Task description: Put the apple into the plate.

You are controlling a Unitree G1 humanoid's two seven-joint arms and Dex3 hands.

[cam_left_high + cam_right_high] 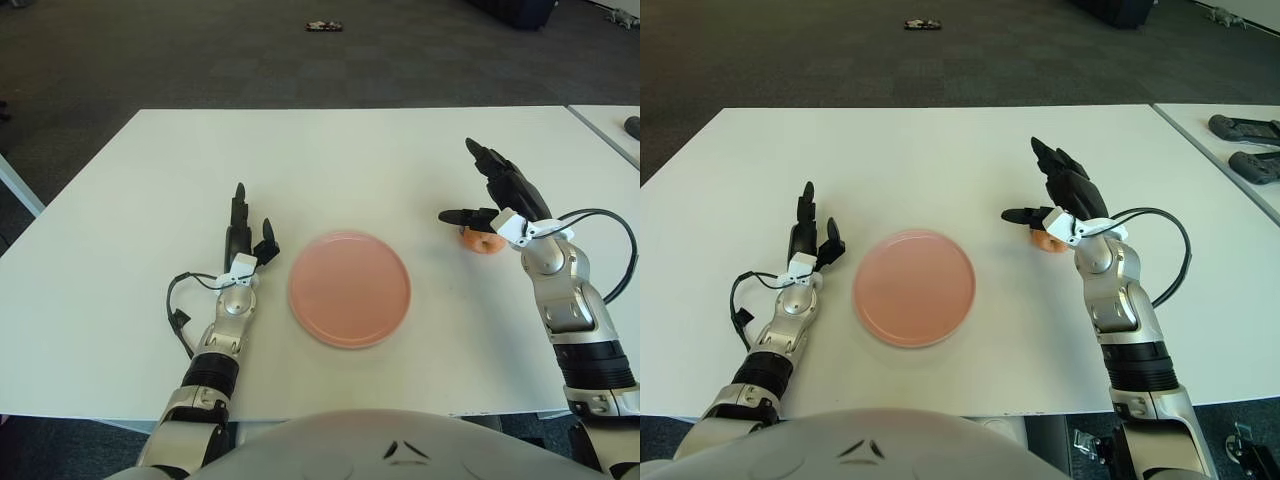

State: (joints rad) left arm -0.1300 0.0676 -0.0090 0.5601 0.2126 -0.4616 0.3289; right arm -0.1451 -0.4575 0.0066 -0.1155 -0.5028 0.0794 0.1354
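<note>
- The right hand (pixel 495 205) sits over the apple (pixel 481 241) with its fingers spread wide and gripping nothing: two fingers stand up and away, and the thumb reaches out level toward the plate side, just above the fruit.
- The apple lies on the desk (pixel 330 150) directly beneath that palm, mostly hidden by it; only a small orange-red curve shows under the thumb.
- The plate (pixel 349 288) lies well apart from the right hand, off to its inner side and a little nearer the robot.
- The left hand (pixel 243 240) shows just beside the plate's far side from the apple, fingers relaxed and pointing forward, holding nothing.
- Likely risk: the apple is round and looks smooth-skinned, so fingers closing off-centre could squeeze it out sideways and set it rolling over the bare desk.
- A second risk: with the fruit hidden under the palm, the closing fingers might land on top of it and press it down instead of wrapping it.
- On release, the plate looks shallow with a low rim, so an apple dropped from height or near the edge could roll off.
- The plate is a flat pink disc with a matte, plastic look; the desk is plain white, smooth and hard; the fingers are black and rigid, and the wrist is silver metal with a loose black cable.
</note>
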